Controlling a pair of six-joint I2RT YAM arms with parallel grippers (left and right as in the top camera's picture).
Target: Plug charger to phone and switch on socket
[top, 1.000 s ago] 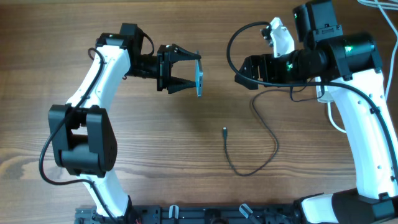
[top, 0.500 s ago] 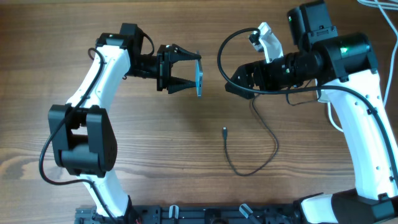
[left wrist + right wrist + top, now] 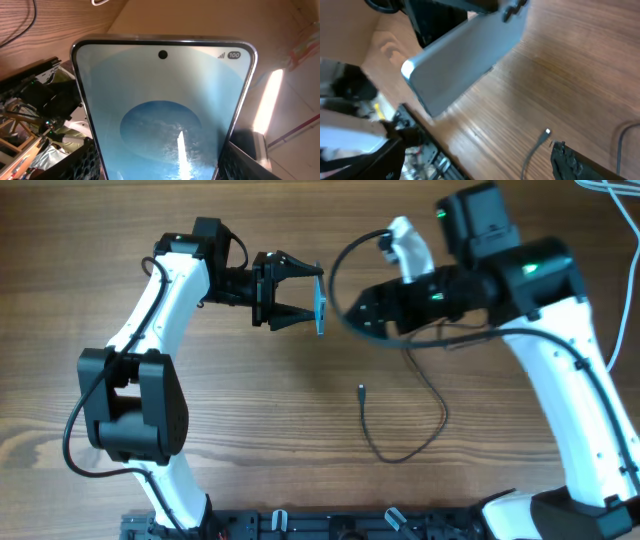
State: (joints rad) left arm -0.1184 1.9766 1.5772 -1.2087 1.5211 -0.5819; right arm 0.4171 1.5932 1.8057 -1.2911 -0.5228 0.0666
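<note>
My left gripper point(image 3: 300, 302) is shut on the phone point(image 3: 321, 305) and holds it on edge above the table. In the left wrist view the phone's blue screen point(image 3: 162, 105) fills the frame between my fingers point(image 3: 160, 167). My right gripper point(image 3: 352, 315) is open and empty, just right of the phone. In the right wrist view point(image 3: 480, 165) it faces the phone's grey back point(image 3: 465, 50). The charger's black cable point(image 3: 440, 415) loops on the table, and its plug tip point(image 3: 361, 390) lies free below the grippers, also showing in the right wrist view point(image 3: 546, 132). The socket is out of view.
A thick white cable point(image 3: 612, 194) runs off the top right corner. A black rail point(image 3: 330, 525) lines the front edge of the table. Another loop of black cable point(image 3: 345, 255) arcs above my right gripper.
My right arm has swung left, bringing its open gripper close to the phone. My left arm and the phone have not moved. The plug tip lies where it was.
</note>
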